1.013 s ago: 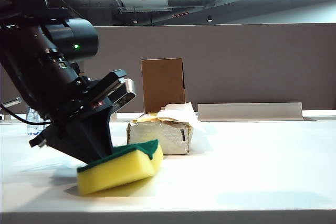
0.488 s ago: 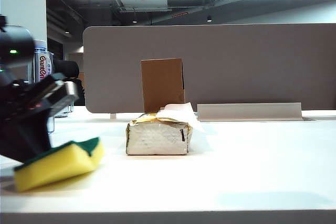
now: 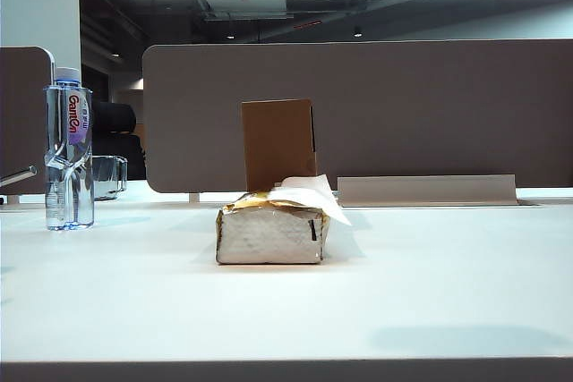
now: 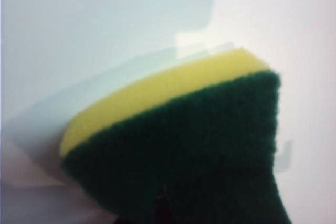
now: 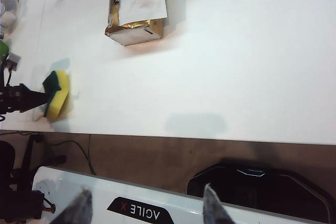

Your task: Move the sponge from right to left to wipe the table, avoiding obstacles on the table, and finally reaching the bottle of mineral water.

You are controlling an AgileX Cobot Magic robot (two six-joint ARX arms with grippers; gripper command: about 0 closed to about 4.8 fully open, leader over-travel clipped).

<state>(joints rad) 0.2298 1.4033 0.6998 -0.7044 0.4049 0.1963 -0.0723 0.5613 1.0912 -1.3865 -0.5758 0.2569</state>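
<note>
- Two grippers are at work, and neither shows in the exterior view; only the wrist views show them.
- The left gripper [image 5: 39,100] is clamped tight on the sponge [image 4: 173,145], its dark fingers reaching in from the table's side edge in the right wrist view.
- In the left wrist view the sponge fills most of the picture, green scouring layer toward the camera, yellow foam beyond it, with white table [image 4: 105,30] behind.
- In the right wrist view the sponge [image 5: 56,94] sits close to the table's front edge [image 5: 220,139], well apart from the tissue pack [image 5: 136,9].
- The right gripper [image 5: 143,209] hangs off the table past that front edge, above the robot's white base [image 5: 136,208], its two blurred fingertips [image 5: 79,208] spread apart with nothing between them.
- The tissue pack [image 3: 271,230] lies mid-table, with the cardboard box [image 3: 278,143] upright behind it.
- The bottle of mineral water [image 3: 69,149] stands far left, a glass cup [image 3: 107,176] just behind it.
- Bare white tabletop [image 3: 430,284] stretches in front of and right of the tissue pack.
</note>
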